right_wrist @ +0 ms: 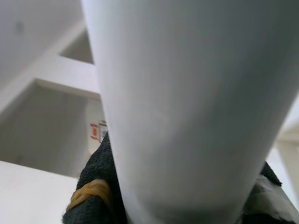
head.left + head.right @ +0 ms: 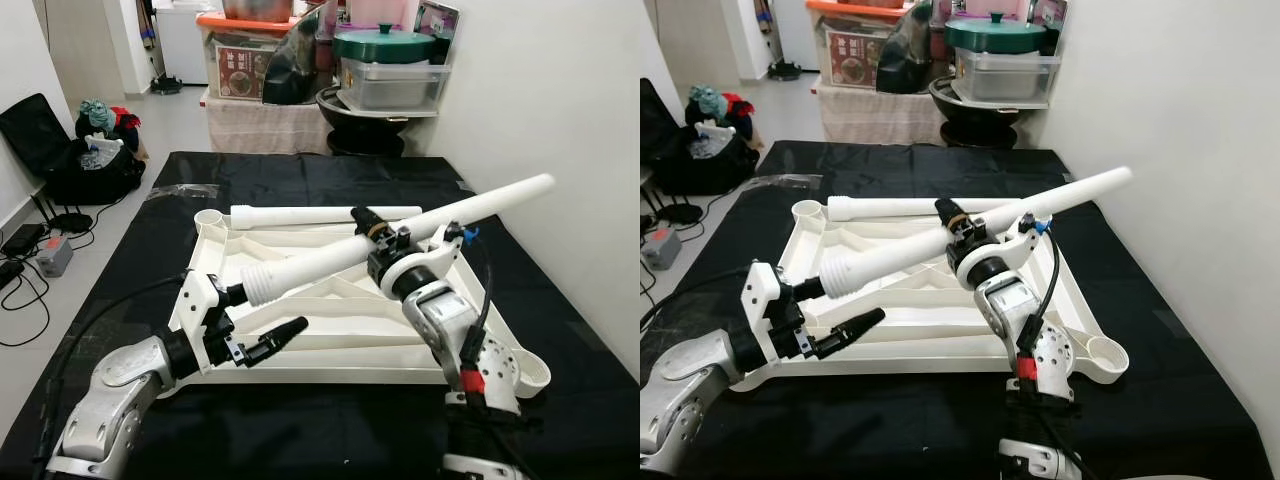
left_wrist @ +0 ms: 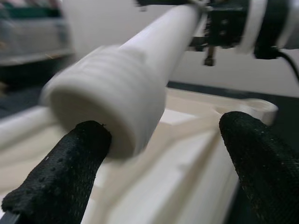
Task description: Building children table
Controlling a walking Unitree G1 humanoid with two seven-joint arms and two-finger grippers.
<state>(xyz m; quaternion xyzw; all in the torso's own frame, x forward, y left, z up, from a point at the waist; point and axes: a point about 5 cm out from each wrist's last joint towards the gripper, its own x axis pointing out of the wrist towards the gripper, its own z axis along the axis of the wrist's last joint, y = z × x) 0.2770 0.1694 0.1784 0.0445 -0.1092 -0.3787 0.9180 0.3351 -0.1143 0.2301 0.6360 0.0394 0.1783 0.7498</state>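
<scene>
On a table covered with black cloth, the right gripper (image 2: 385, 237) clasps a white table leg (image 2: 400, 238) above the upturned tabletop (image 2: 330, 345); the left gripper (image 2: 268, 318) is spread at its threaded end.

I can read no text anywhere. A clear storage box (image 2: 238, 60) with an orange lid at the far wall carries a red printed label (image 2: 238, 74), too small for me to make out any words. From my right wrist I see a small sticker (image 1: 97, 131) with red marks on the white tabletop part (image 2: 330, 300), and it is too blurred to read.
</scene>
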